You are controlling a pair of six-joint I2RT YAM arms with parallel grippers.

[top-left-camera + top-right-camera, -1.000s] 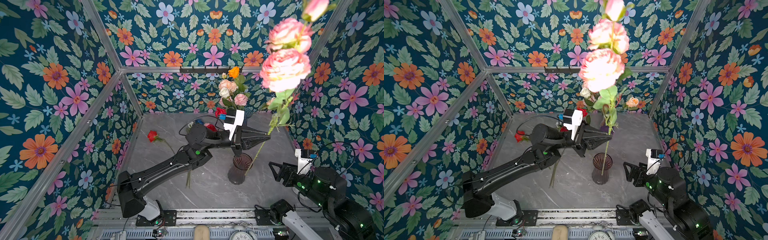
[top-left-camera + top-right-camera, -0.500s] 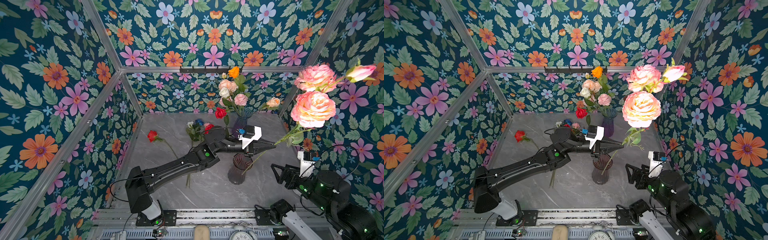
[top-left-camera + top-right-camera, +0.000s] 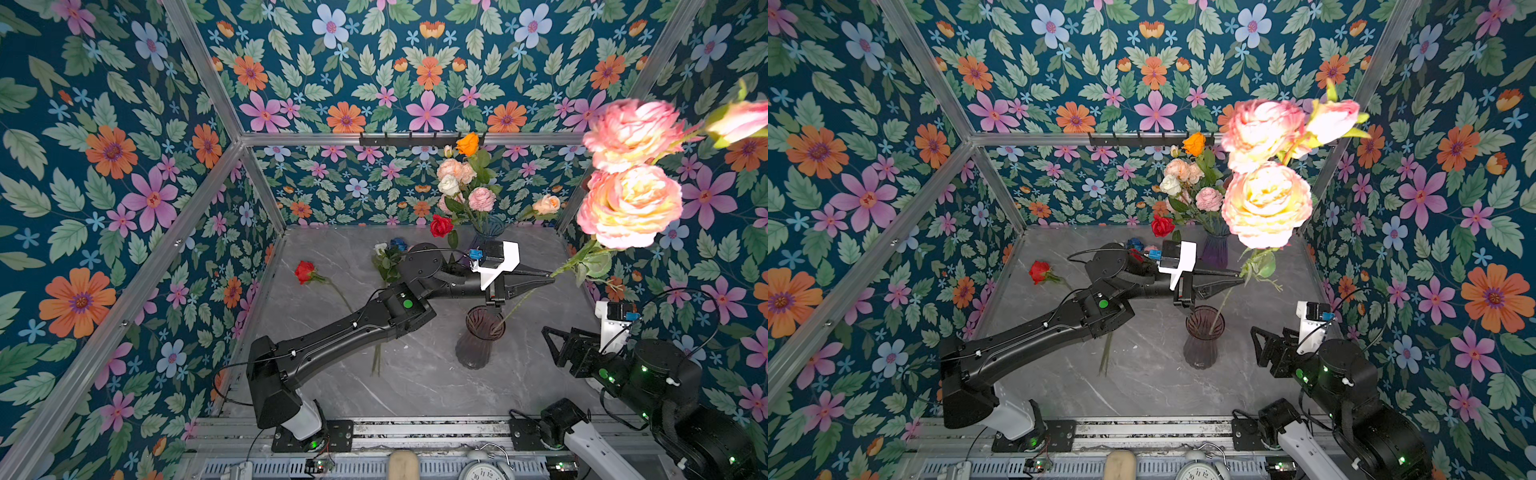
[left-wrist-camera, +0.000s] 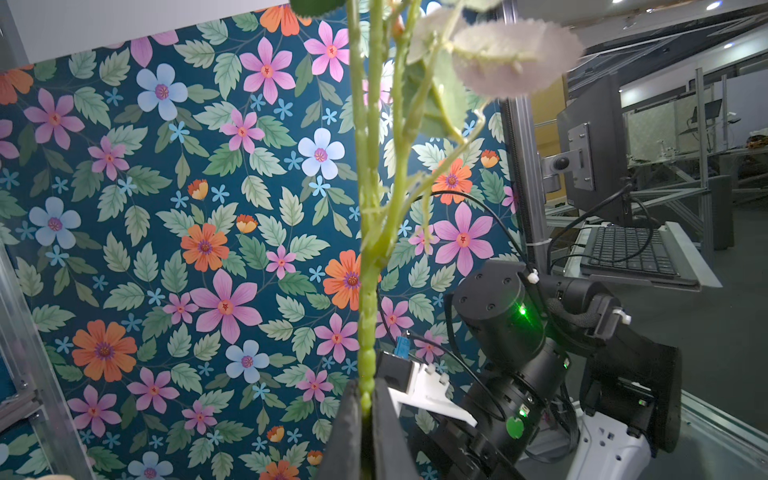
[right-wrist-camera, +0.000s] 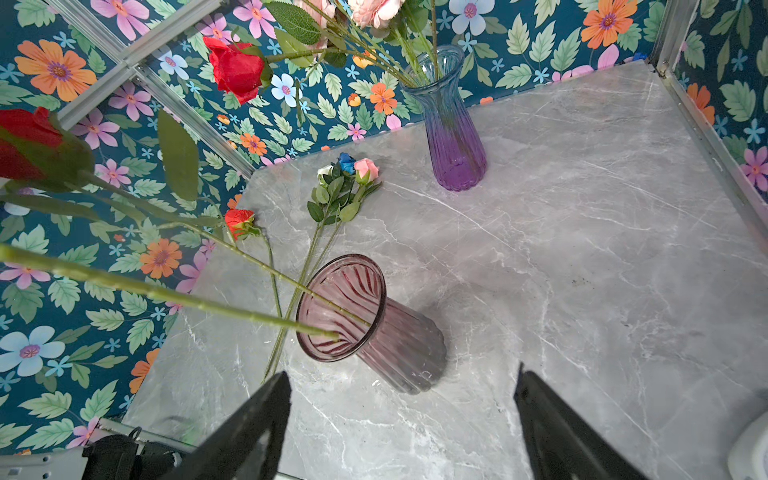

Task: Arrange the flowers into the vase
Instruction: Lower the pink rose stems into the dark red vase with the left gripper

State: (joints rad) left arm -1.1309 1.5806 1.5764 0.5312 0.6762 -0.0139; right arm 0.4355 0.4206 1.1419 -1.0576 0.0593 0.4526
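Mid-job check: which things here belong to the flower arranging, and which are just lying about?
Job:
left gripper, jaws shut on pink-bloom stem
mauve vase
filled blue vase
loose red rose
small bunch
open right gripper

Lying about:
clock
hook rail
wallpaper flowers

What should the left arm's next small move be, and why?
Probably ease the left pincer down toward the vase, so the stem slides deeper before release. The pincer is shut on the stem. The stem's end sits only just inside the rim, and it leans far over with big blooms high up. Let go now, it might tip out.
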